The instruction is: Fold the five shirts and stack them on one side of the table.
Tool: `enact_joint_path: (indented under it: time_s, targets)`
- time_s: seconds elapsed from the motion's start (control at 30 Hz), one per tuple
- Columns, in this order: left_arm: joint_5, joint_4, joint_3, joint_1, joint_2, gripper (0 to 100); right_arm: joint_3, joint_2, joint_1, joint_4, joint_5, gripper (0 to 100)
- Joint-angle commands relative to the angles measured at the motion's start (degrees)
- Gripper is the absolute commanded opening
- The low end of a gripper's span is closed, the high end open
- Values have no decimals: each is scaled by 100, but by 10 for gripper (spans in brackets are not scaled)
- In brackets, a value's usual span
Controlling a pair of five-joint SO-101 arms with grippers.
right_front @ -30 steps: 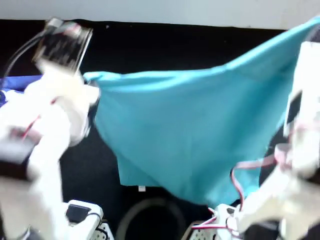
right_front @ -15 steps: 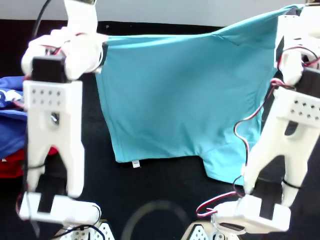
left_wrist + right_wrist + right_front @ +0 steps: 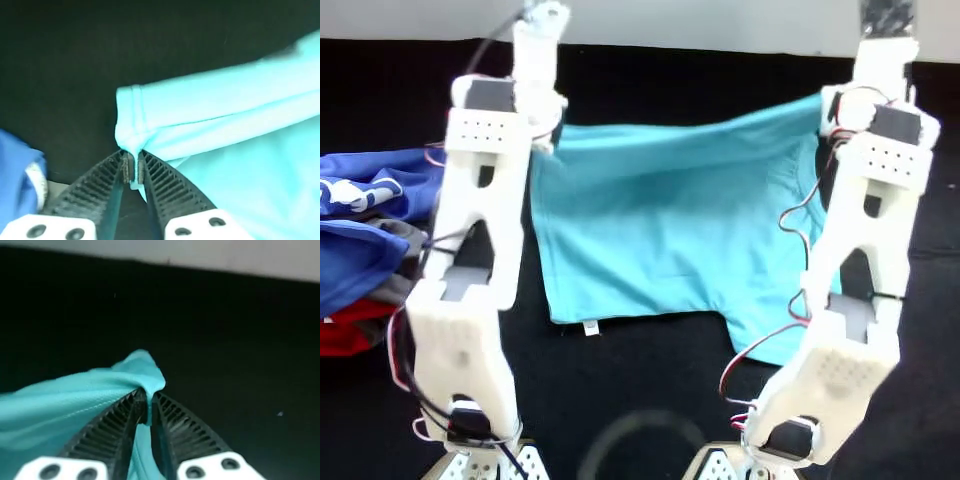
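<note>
Two far corners of teal shirt (image 3: 660, 240) clamped, one in left end effector (image 3: 132, 167), one in right end effector (image 3: 146, 407); held edge stretched left-right, rest trailing nearward, seemingly onto the desk (image 3: 650, 80).

Shirts partly out of sight
One side of the teal shirt (image 3: 660, 230) runs behind the right arm (image 3: 865, 220); the heap of shirts (image 3: 360, 250) at the left edge of the table (image 3: 650, 365) is cut off, its count unclear.
</note>
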Motion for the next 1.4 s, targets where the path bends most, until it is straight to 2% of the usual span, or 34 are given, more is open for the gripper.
enact_joint_path:
  time_s: [0.0, 0.2, 0.73, 1.03, 1.13, 1.37]
  targets:
    - [18, -70, -207, -66, 330, 8, -224, 215, -48, 268, -44, 5]
    - [26, 220, -207, -40, 602, 8, -207, 593, -48, 796, -53, 5]
    - [9, 2637, -365, 453, -338, 8, -418, -110, 4, 3020, -53, 5]
    - [0, 2629, 1701, 470, -1437, 8, -400, -136, 470, 4066, -9, 5]
    - [0, 2277, 2422, 488, -1833, 8, -251, -426, 787, 4066, 132, 5]
    - [26, 1688, 3899, 769, -2404, 8, 1604, -1930, 1103, 4013, 949, 5]
